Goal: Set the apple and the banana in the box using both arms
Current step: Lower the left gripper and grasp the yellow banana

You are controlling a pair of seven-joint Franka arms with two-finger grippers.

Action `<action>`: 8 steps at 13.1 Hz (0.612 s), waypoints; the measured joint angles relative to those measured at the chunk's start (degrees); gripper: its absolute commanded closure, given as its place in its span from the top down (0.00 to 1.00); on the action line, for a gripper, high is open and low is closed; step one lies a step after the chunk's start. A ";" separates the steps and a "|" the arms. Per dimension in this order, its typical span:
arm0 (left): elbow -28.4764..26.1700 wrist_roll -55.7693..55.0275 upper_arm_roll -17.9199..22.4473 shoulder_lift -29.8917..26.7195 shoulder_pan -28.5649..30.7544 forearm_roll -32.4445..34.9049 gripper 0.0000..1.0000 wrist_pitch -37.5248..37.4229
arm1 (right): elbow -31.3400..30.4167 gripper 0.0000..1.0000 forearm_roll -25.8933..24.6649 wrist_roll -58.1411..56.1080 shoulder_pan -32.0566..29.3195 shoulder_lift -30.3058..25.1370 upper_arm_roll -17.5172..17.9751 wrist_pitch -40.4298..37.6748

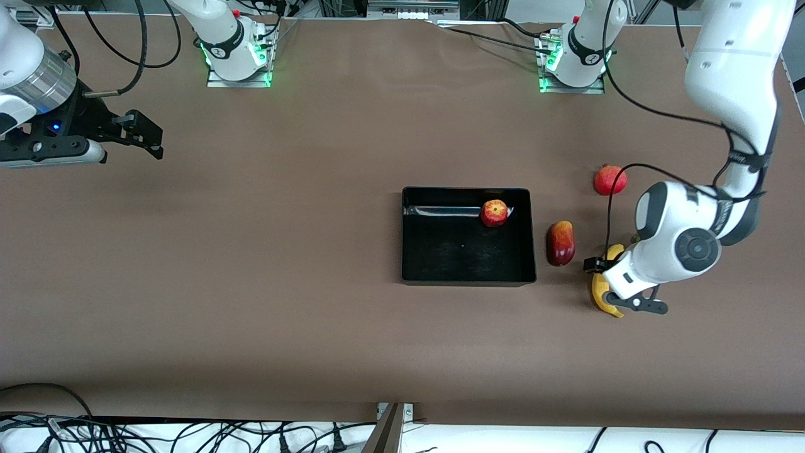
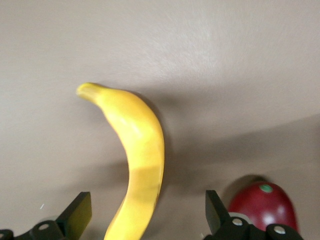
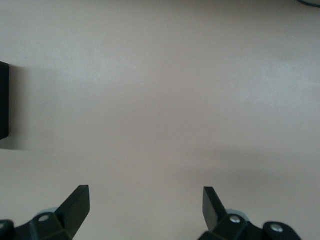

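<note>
The apple (image 1: 494, 212) lies inside the black box (image 1: 466, 274), against the wall farthest from the front camera. The yellow banana (image 1: 602, 297) lies on the table beside the box, toward the left arm's end, partly hidden under the left arm. My left gripper (image 1: 619, 277) is open right over the banana; in the left wrist view the banana (image 2: 141, 159) runs between its spread fingers (image 2: 78, 212), which do not touch it. My right gripper (image 1: 146, 135) is open and empty, waiting above the right arm's end of the table; its wrist view shows bare table and a corner of the box (image 3: 4, 100).
An elongated red-yellow mango (image 1: 560, 243) lies between the box and the banana; it also shows in the left wrist view (image 2: 262, 205). A plain red crowned fruit (image 1: 610, 180) lies farther from the front camera than the banana. Cables hang from both arms.
</note>
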 measured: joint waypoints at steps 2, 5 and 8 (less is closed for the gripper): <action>-0.05 2.78 0.02 1.92 0.71 0.05 0.39 2.55 | 0.00 1.00 0.00 0.00 0.00 0.00 0.00 0.01; -0.12 7.00 0.01 3.13 1.23 0.08 0.00 3.27 | 0.00 1.00 0.00 0.00 0.00 0.00 0.00 0.01; 0.10 8.95 -0.08 3.04 1.62 0.09 0.00 3.37 | 0.00 1.00 0.00 0.00 0.00 0.00 0.00 0.02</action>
